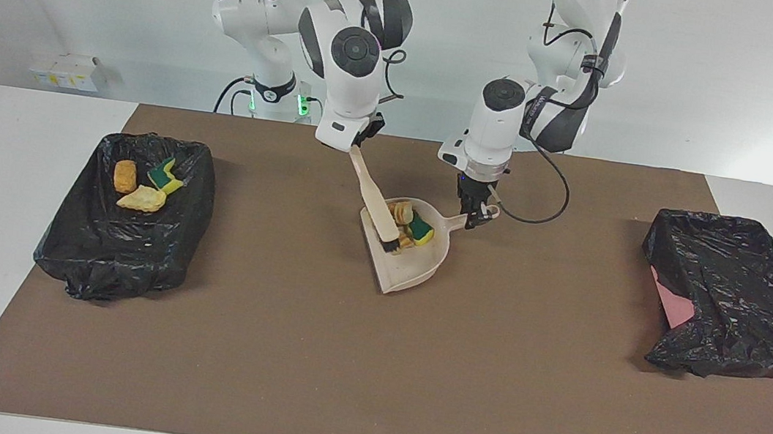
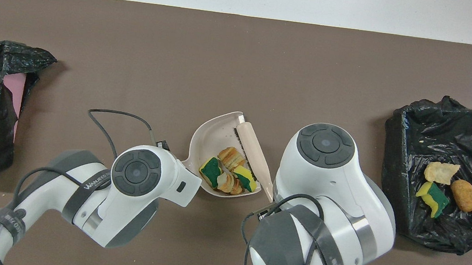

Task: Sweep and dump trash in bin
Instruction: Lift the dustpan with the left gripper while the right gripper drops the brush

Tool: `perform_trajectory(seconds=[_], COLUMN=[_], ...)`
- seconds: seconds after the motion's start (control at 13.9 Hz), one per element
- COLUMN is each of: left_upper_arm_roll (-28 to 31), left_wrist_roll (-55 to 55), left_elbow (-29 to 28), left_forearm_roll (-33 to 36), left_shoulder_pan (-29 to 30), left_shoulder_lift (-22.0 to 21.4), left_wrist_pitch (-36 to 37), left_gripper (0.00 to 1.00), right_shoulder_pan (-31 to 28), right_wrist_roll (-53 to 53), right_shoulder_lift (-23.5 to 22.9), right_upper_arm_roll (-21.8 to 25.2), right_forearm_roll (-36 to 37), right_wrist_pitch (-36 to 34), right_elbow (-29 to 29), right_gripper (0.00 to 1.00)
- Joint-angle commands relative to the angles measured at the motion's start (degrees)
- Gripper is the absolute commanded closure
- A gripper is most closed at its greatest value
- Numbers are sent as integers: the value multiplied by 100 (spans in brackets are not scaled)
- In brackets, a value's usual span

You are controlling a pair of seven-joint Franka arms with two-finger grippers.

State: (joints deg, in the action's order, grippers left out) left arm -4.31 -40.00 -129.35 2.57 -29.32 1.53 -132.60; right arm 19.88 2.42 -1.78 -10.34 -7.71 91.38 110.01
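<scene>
**Four scraps in the pan, three in the bin — dump coming up**

The right gripper (image 1: 355,145) is clamped shut on the handle of the brush (image 1: 377,207), and the brush head is resting inside the dustpan (image 1: 417,269), along the pan's edge toward the right arm's end of the table. The left gripper (image 1: 473,211) is closed on the dustpan's handle, at about two o'clock from the pan's middle in the facing view. The pan is sitting mid-table with its mouth pointing toward the right arm's end of the table.

Trash is lying in two places. A cluster (image 2: 227,174) of sponge pieces and bread-like lumps is crowding the pan's rear wall by the handle. Three more scraps (image 1: 142,185) are already lying in the black-lined bin (image 1: 93,262) at the right arm's end, at nine o'clock from the pan in the facing view. A second bin (image 1: 747,342) at three o'clock is showing no scraps.

No loose scraps are showing on the mat, so sweeping looks finished; what remains, by this reading, is carrying and tipping the pan.
</scene>
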Motion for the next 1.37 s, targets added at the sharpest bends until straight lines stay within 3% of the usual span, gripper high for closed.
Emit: perform_trajectory(seconds=[0.0, 0.22, 0.5, 0.58, 0.94, 1.3], left_upper_arm_roll=[-17, -17, -17, -17, -8, -8], left_wrist_roll=[-691, -1402, -2836, -3047, -4443, -5981], left_elbow=[-20, 68, 269, 348, 621, 903], left_forearm_roll=[-397, -887, -1627, -1741, -3023, -4289], left_shoulder_pan=[294, 637, 1349, 1516, 2412, 3502], left_shoulder_lift=[40, 119, 76, 75, -30, -48], left_wrist_pitch=[-292, -381, -101, 31, 698, 1841], left_gripper=[100, 100, 100, 100, 100, 100], right_shoulder_pan=[-54, -141, -54, 16, 832, 2002], right_wrist_roll=[197, 1127, 2857, 2887, 3001, 3897], right_shoulder_lift=[-33, 98, 546, 677, 1390, 1312], right_upper_arm_roll=[-21, -29, -47, -82, -82, -91], right_forearm_roll=[6, -11, -493, -512, -1250, -1268], right_wrist_pitch=[-304, -506, 36, 99, 873, 1927], right_elbow=[-137, -94, 643, 828, 1830, 2428], right_gripper=[100, 100, 100, 100, 100, 100])
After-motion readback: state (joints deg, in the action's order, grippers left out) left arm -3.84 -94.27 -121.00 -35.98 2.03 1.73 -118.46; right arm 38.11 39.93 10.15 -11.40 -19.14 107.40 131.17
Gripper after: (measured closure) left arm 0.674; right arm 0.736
